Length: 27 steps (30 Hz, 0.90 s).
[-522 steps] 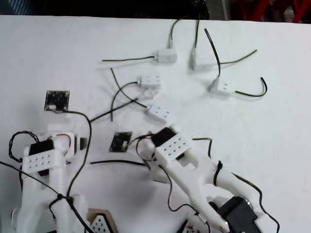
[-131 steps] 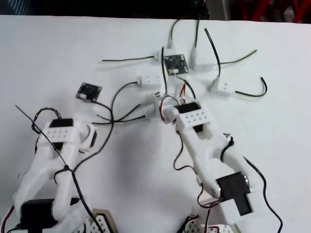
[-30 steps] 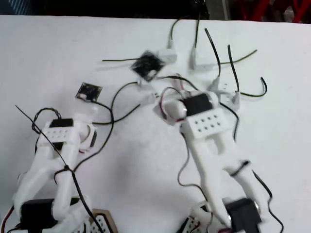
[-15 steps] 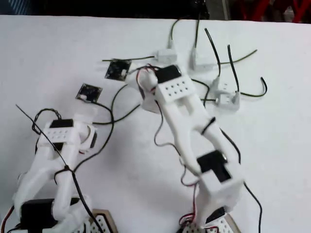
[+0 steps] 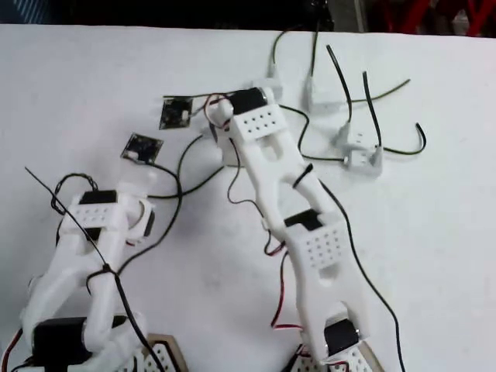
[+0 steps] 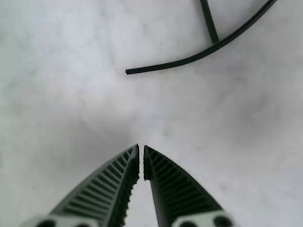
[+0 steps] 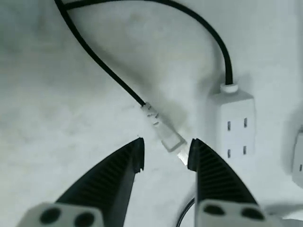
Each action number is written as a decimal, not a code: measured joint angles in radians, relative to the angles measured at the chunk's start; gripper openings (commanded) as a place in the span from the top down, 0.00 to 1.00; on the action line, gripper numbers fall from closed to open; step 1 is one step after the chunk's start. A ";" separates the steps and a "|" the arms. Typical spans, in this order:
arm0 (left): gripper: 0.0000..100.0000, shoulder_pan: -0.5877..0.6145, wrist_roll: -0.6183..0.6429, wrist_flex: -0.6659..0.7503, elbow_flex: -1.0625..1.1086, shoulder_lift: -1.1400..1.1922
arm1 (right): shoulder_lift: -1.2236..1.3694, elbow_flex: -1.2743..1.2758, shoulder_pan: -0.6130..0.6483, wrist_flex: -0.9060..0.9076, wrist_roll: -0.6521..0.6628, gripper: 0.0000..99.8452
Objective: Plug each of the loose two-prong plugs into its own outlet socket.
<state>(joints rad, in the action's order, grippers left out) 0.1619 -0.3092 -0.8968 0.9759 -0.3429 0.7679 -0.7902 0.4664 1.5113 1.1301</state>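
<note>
the left arm (image 5: 85,256) is seen at the lower left of the high view, bent, with its wrist angled toward the middle left. the left gripper (image 6: 141,150) is pressed closed, its ribbed fingers (image 6: 118,182) meeting at the tips. the right arm (image 5: 291,201) is stretched from the bottom centre toward the upper middle of the frame. the right gripper (image 7: 165,153) is spread apart, with a clear gap seen between the tips.

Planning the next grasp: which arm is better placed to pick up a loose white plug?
Right. The right gripper is open around a small white two-prong plug lying beside a white plastic outlet block. The left gripper is shut over bare white table, with a black cord end ahead.
</note>
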 measured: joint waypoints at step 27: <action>0.96 0.000 0.000 0.000 0.000 0.000 | 0.315 -0.358 -0.037 0.195 0.048 0.98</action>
<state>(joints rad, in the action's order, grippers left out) 0.1619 -0.3092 -0.8968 0.9759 -0.3429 1.0825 -1.1477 0.4296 1.7062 1.1776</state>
